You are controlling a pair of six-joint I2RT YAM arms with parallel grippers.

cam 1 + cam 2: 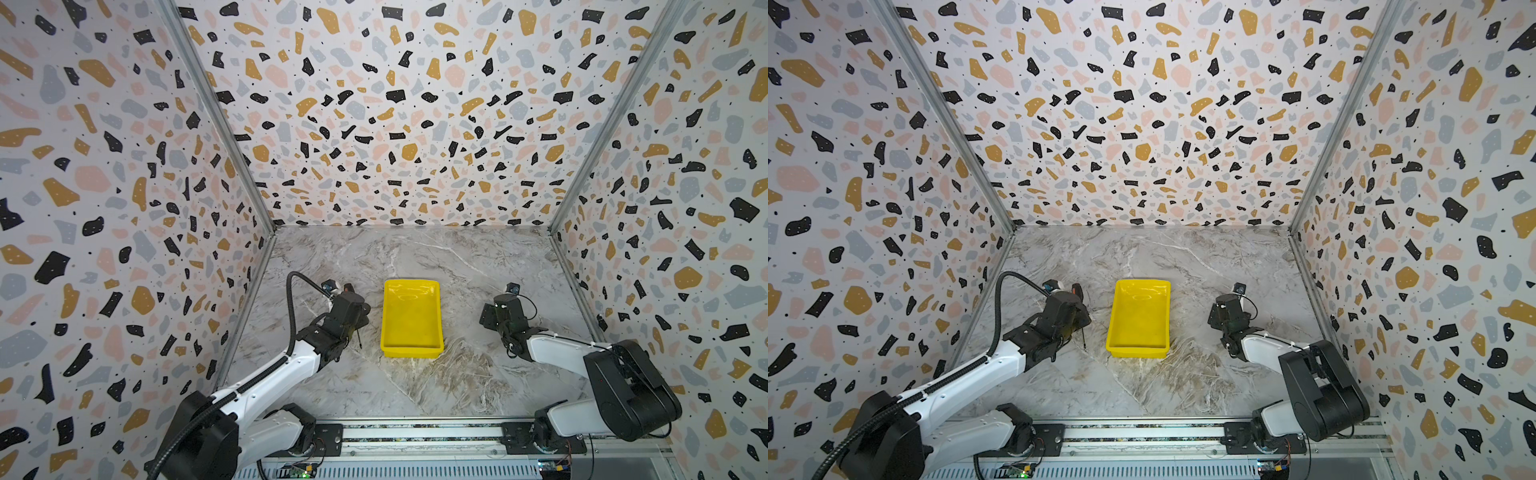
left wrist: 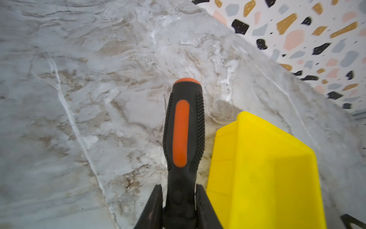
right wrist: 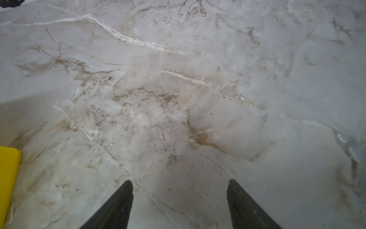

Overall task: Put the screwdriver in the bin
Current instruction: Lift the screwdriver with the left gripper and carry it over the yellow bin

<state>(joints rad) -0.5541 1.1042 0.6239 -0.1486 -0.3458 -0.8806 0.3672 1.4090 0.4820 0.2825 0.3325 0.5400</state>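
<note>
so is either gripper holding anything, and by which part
The left gripper grips the screwdriver at the handle's narrow neck; the right gripper holds nothing.

A marble-patterned tabletop (image 1: 415,374), grey-white with brown and white veins, is closed in on three sides. Beyond its far edge rises the back wall (image 1: 407,104); a left wall (image 1: 104,187) and a right wall (image 1: 685,166) rise from its side edges. All three carry a white terrazzo print flecked with black, ochre, pink and blue-grey. Metal corner strips (image 1: 218,116) climb from the tabletop's far corners. The light is even, and shadows on the tabletop are soft.
</note>
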